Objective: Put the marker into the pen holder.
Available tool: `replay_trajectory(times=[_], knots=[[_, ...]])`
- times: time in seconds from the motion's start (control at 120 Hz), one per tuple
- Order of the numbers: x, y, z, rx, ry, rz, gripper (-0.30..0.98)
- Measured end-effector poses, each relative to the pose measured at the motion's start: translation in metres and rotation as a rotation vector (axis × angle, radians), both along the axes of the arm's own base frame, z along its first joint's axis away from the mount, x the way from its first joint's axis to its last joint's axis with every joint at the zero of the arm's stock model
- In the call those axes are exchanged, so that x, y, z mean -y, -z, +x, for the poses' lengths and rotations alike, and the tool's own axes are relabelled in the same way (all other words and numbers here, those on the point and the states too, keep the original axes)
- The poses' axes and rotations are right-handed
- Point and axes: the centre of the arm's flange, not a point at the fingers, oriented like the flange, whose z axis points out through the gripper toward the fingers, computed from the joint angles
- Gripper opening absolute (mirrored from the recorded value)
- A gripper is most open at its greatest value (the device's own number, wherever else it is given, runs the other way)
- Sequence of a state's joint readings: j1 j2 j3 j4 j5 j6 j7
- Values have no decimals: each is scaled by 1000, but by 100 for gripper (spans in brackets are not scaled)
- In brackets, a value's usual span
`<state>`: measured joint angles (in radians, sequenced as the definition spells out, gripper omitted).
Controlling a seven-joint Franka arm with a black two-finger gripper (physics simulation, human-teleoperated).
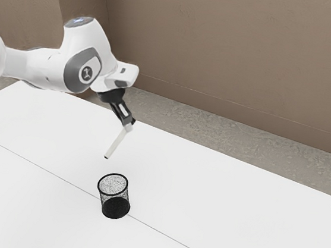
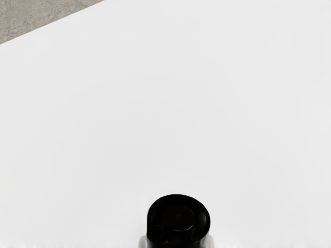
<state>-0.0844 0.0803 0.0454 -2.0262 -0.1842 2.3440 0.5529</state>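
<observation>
The black two-finger gripper (image 1: 129,125) is closed on the slim white marker (image 1: 116,143) – it hangs tilted, apart from the round black mesh pen holder (image 1: 115,206).

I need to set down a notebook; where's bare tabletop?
Bare tabletop runs from the pen holder toward the exterior view's right, and toward its left. Crowded: between pen holder and end effector, where the marker hangs.

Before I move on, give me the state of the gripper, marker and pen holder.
Gripper: shut on the marker, above the table.
Marker: held, tilted, dark end down, outside the pen holder.
Pen holder: upright on the table, nothing standing in it.
</observation>
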Motion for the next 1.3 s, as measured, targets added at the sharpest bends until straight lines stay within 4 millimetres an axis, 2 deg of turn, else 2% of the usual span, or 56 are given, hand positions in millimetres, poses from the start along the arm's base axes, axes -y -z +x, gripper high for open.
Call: replay_trajectory(times=[0.2,0.275,0.333,0.5,0.583,0.792,0.95,1.033,1.183,1.217,1.233,1.25,1.3], knots=[[-2,6,-10,-26,-38,-44,-10],[1,10,-20,-41,-46,-62,-10],[6,14,-26,-53,-45,-71,-10],[23,6,-33,-46,-34,-94,-10],[31,20,-43,-76,-29,-101,-10],[52,32,-51,-101,-6,-108,-10],[67,34,-54,-109,23,-120,24],[75,31,-55,-105,43,-123,38],[85,10,-53,-66,88,-111,53],[85,-2,-50,-57,102,-95,55],[85,-13,-47,-50,113,-78,56],[85,-33,-41,-39,125,-57,56],[81,-105,-26,-10,143,-4,59]])
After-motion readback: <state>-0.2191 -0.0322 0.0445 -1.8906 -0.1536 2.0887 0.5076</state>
